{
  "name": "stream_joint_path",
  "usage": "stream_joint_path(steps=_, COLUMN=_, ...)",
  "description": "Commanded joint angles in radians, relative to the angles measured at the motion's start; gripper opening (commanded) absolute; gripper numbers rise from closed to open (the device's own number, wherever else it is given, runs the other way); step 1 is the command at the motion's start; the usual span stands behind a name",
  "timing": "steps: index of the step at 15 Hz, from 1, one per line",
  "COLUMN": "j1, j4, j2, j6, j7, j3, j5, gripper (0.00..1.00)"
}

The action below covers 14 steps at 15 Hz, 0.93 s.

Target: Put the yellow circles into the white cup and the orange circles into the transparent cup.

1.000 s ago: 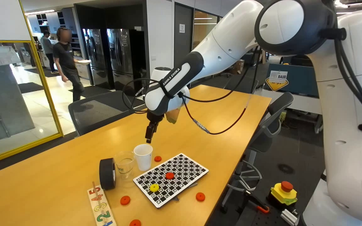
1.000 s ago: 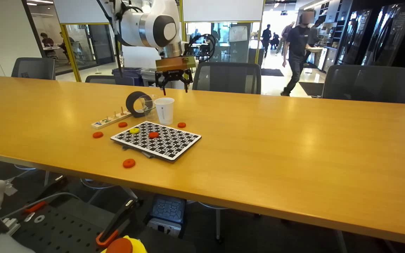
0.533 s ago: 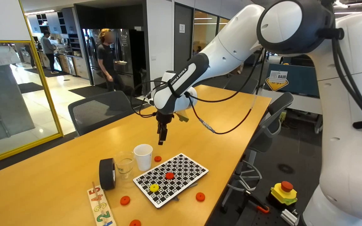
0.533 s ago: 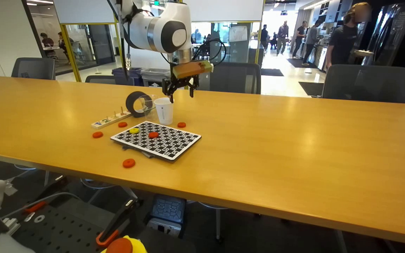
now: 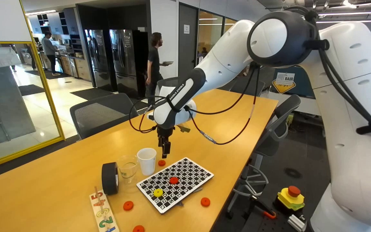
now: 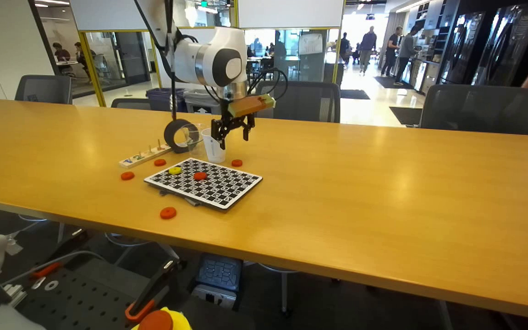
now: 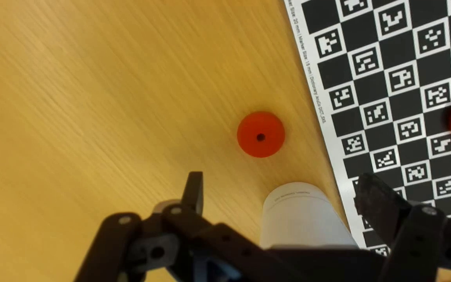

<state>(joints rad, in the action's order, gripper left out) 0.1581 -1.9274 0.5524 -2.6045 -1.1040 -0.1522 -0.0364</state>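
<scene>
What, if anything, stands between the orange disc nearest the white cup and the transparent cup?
The white cup does: in both exterior views it stands between that orange disc and the transparent cup, so a straight, low carry would likely meet it. The wrist view shows the disc itself uncovered.

From the upright white cup (image 5: pixel 147 163) in an exterior view: clear cup (image 5: pixel 128 170), eight o'clock; five flat orange discs (image 5: pixel 174 180), three to seven; yellow disc (image 5: pixel 158 192), near five.

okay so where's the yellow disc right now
In both exterior views, the yellow disc lies on the checkered board, toward the board's left end. Its nearest neighbour, the orange disc on the same board, is to its right.
</scene>
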Motion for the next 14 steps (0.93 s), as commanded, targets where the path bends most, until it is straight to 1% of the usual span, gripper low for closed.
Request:
stream_joint_path(steps=1, j1=-0.076, j4=0.071, j2=0.068, j6=-0.008, j7=0.08, j3=0.074, j5=-0.088, gripper=1.0)
stream_joint_path(steps=3, j1=-0.095, j4=0.093, j2=0.096, j6=-0.005, j7=0.109, j3=0.093, j5=-0.125, gripper=1.0)
stream_joint_path(steps=6, j1=-0.099, j4=0.124, j2=0.131, j6=0.002, j7=0.13, j3=0.096, j5=-0.145, gripper=1.0)
stream_joint_path(steps=14, j1=-0.08, j4=0.172, j2=0.183, j6=-0.001, j7=0.125, j3=0.079, j5=-0.135, gripper=1.0)
